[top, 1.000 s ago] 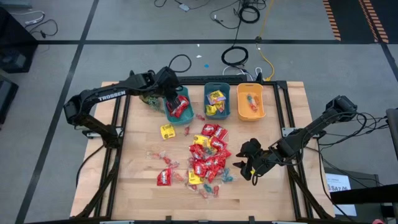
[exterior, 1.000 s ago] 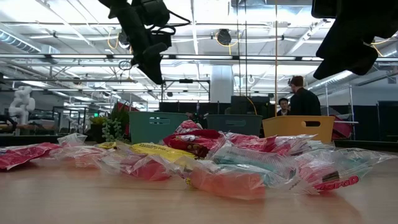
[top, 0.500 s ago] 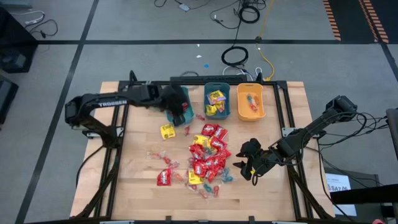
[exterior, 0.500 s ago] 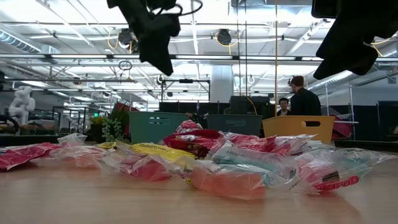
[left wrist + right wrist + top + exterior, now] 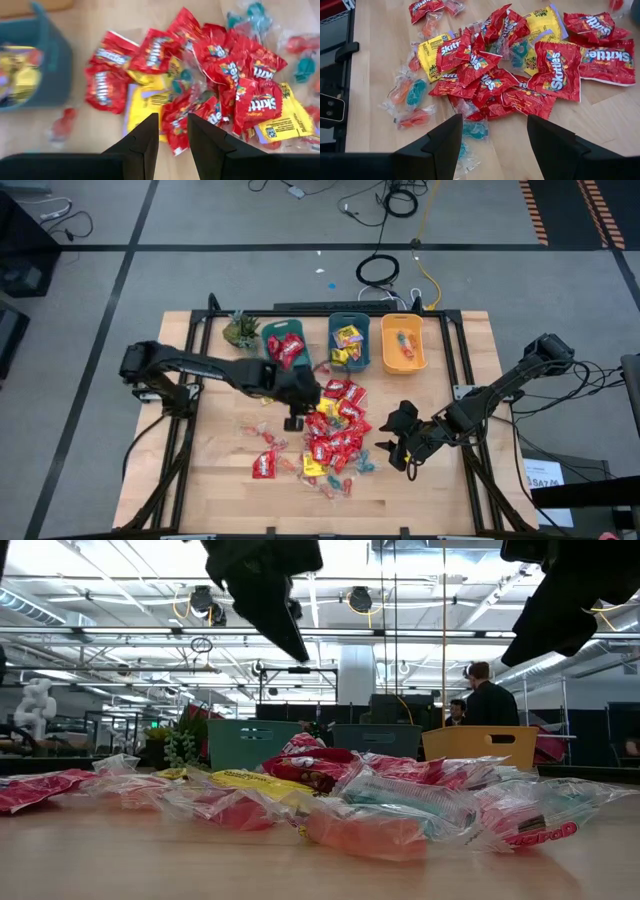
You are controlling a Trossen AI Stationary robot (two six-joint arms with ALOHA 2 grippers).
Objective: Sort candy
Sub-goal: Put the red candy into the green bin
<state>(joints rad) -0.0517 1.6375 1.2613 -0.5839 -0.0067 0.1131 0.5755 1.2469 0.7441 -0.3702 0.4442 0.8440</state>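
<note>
Candy (image 5: 335, 430) — a loose heap of red packets, yellow packets and small clear, teal and pink twist-wrapped pieces — lies on the middle of the pale wooden table (image 5: 220, 480), where both arms can reach it. Along the far edge we see three open bins side by side: a teal plastic bin (image 5: 284, 348) already holding red packets, a second teal plastic bin (image 5: 349, 343) holding yellow packets, and an orange plastic bin (image 5: 404, 344) holding small twist-wrapped pieces, one kind per bin. A small green plant (image 5: 240, 331) stands just beside the first bin and is no part of the sort.

The left gripper (image 5: 170, 137) hangs over the near-left edge of the heap, fingers (image 5: 145, 142) parted by a narrow gap and holding nothing; below them lie red packets and a yellow one. We judge it is placed for its next pick.

The right gripper (image 5: 492, 142) waits above the table at the heap's right side, fingers (image 5: 442, 142) wide apart and empty — teal and orange twist pieces lie just ahead of it.

We judge the sort partly done: most of the heap remains.
</note>
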